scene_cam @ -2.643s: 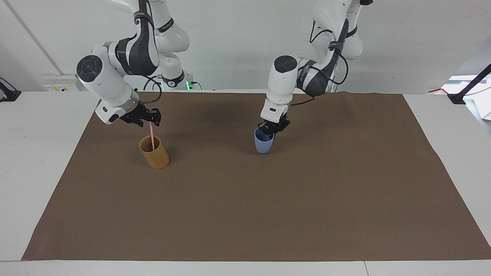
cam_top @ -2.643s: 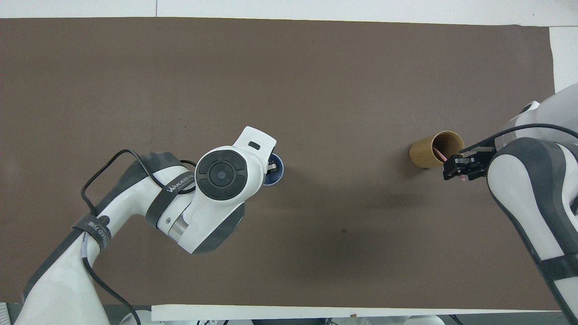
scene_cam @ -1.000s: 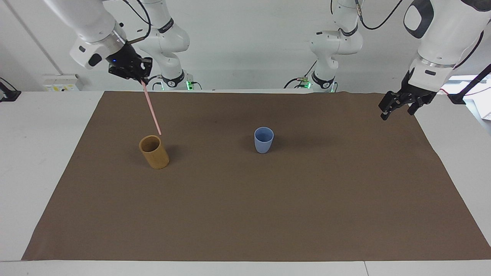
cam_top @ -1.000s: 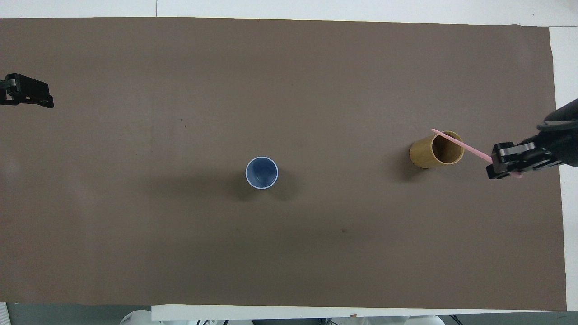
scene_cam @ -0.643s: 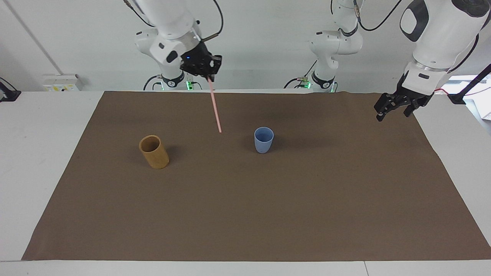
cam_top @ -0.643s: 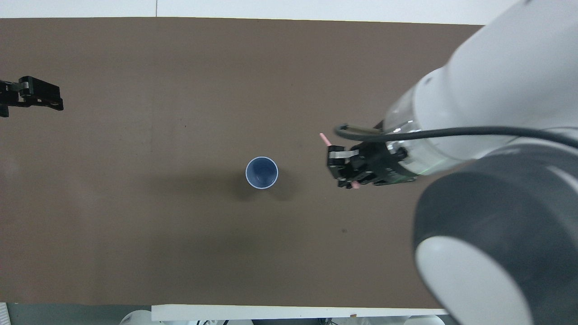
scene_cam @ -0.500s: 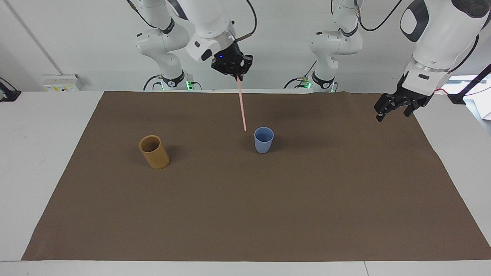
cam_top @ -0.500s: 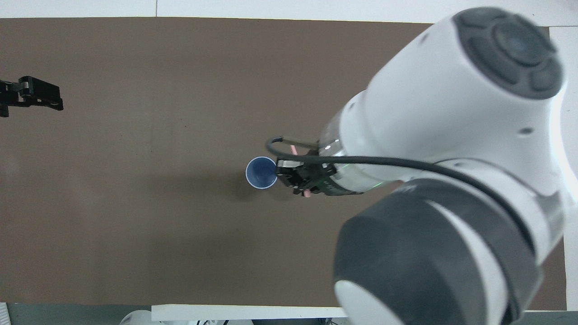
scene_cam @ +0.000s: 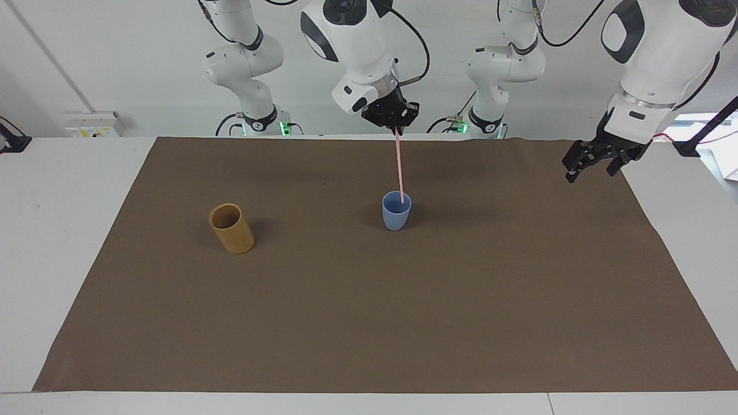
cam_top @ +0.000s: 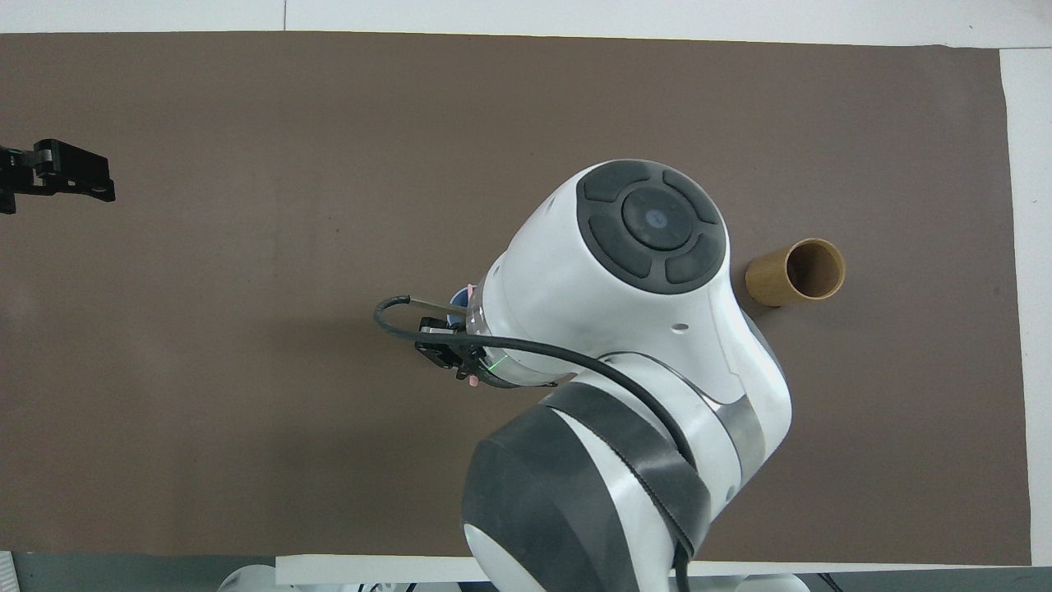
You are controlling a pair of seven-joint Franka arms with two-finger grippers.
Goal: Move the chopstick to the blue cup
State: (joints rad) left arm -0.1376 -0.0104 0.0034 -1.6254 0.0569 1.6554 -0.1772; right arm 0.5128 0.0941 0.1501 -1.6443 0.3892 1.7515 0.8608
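1. The right pincer (scene_cam: 396, 128) is high in the upper middle of the facing view, over the blue cup (scene_cam: 396, 212), and is clamped on the top end of the chopstick (scene_cam: 399, 167).
2. The chopstick hangs nearly upright from that pincer; its lower tip is inside the cup's mouth, just below the rim.
3. The cup stands upright on the brown mat (scene_cam: 369, 323) near the centre of the frame. In the overhead view the right arm covers almost all of it, leaving only a sliver at the frame's centre.
4. The left pincer (scene_cam: 594, 163) hangs at the upper right of the facing view, over the mat's edge, with its fingers apart and nothing between them; that arm waits.
5. A wooden cup (scene_cam: 231, 228) stands empty at the centre left of the facing view, well apart from the blue cup, toward the right arm's end of the desk (scene_cam: 52, 230).
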